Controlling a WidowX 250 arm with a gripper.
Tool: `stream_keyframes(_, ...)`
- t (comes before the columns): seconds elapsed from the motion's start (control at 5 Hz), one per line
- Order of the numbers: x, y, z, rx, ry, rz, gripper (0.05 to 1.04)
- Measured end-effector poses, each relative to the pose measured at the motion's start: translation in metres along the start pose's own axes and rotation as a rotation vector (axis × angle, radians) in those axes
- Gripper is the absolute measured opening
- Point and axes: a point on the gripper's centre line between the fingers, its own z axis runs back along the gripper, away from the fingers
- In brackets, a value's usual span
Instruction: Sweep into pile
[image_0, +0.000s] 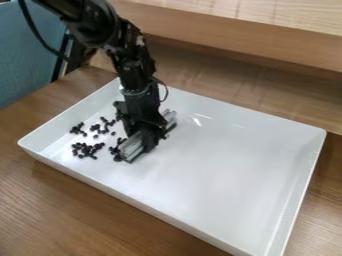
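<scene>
Camera view: gripper (150, 140) clamped on grey bar (132, 146) in white tray (220, 165)

Small dark pieces (87, 150) lie scattered in loose clusters toward the tray's left end, several right by the bar's near end; the tray sits on a wooden table (73, 210).

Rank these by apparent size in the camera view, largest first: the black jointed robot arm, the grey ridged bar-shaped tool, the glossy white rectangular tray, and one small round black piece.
1. Glossy white rectangular tray
2. Black jointed robot arm
3. Grey ridged bar-shaped tool, partly covered
4. Small round black piece
</scene>
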Motion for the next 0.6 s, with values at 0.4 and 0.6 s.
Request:
stream_keyframes(0.4,-0.016,0.017,0.003,-0.008,0.046,0.066,0.398)
stream_keyframes(0.6,-0.015,0.024,0.004,-0.011,0.056,0.072,0.398)
